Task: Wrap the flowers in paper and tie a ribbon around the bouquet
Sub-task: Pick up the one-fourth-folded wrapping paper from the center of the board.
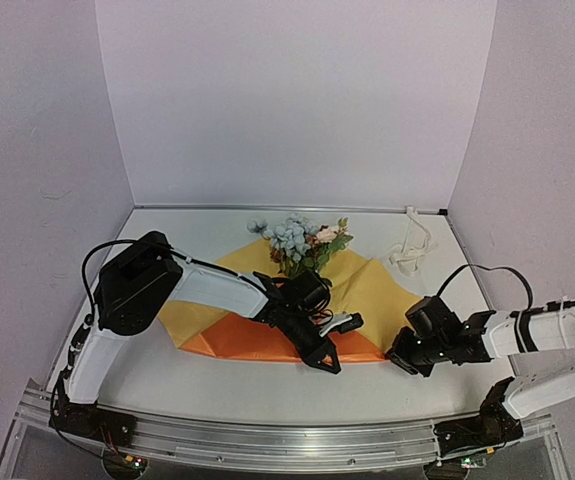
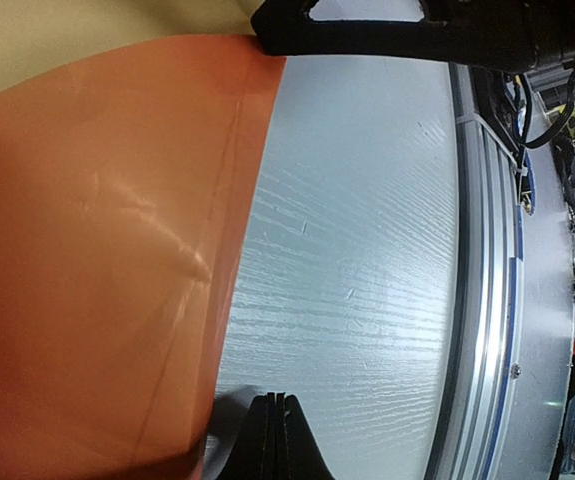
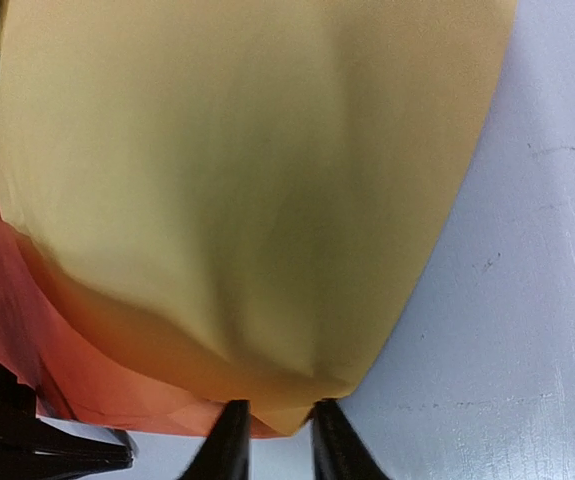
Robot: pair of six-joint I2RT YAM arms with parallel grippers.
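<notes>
Top external: white table (image 1: 217,385), pale walls (image 1: 297,100)

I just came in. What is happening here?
Two robot arms are wrapping the flowers in the paper. The flowers lie on its far end; its near edge is folded over, orange up. The left gripper, jaws shut, is at that fold; the right gripper's jaws stand apart at its near right corner. The ribbon lies far right.

Paper (image 3: 247,180), yellow face ahead of right hand (image 3: 278,408): matt, softly rumpled. Orange face beside left hand (image 2: 275,420): glossy, glare streaks, fine creases. Bare surface (image 2: 367,280) alongside: pale, faint wood-grain texture, dull sheen. Beyond that, rail (image 2: 489,300): brushed metal. Right hand's fingers (image 3: 229,445): black plastic, smooth.
</notes>
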